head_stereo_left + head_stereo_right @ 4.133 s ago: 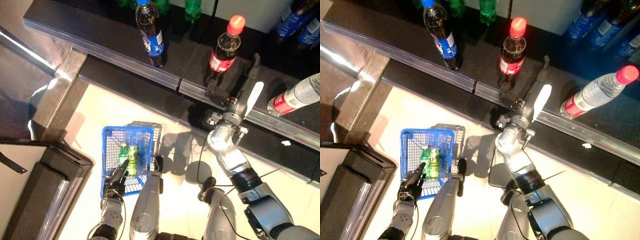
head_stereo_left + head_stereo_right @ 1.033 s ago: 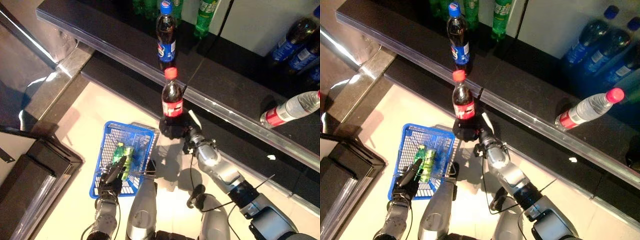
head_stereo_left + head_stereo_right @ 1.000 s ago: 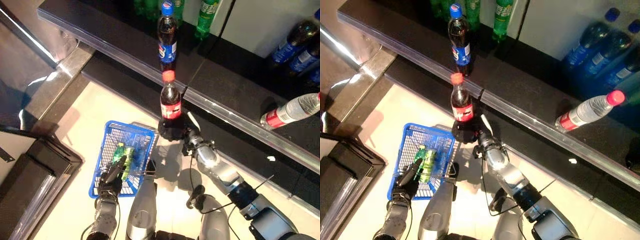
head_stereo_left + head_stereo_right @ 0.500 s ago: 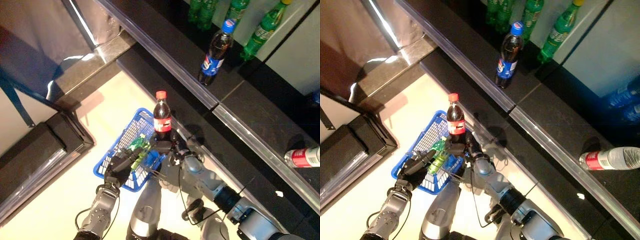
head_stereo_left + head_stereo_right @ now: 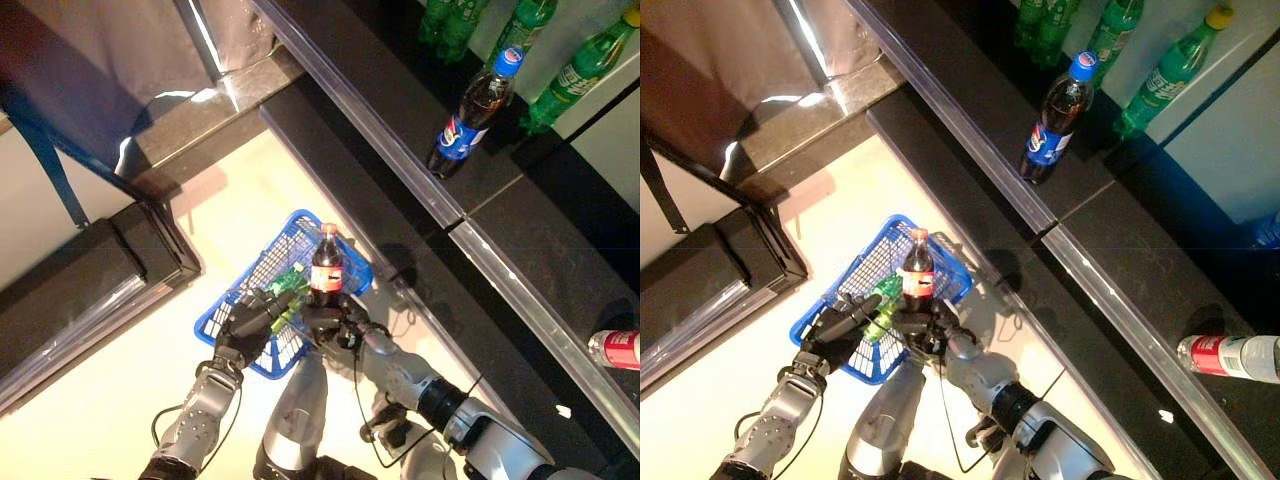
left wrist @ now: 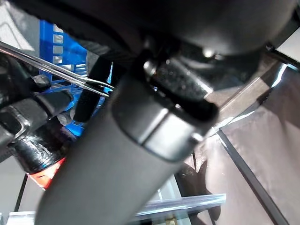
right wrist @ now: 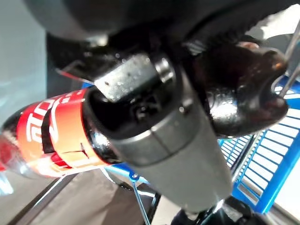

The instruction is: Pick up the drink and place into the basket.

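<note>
My right hand (image 5: 338, 327) curled round base of cola bottle (image 5: 326, 266), red cap up, bottle upright over right side of blue basket (image 5: 258, 268). My left hand (image 5: 247, 327) at basket's near rim, fingers wrapped on wire handle (image 6: 56, 71). Green bottles (image 5: 881, 300) lying inside basket. Far right on dark shelf (image 5: 400, 120): blue-label cola bottle (image 5: 472, 116) standing.

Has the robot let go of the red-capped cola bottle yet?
No, the right hand is curled round the base of the cola bottle, holding it upright above the blue basket.
</note>
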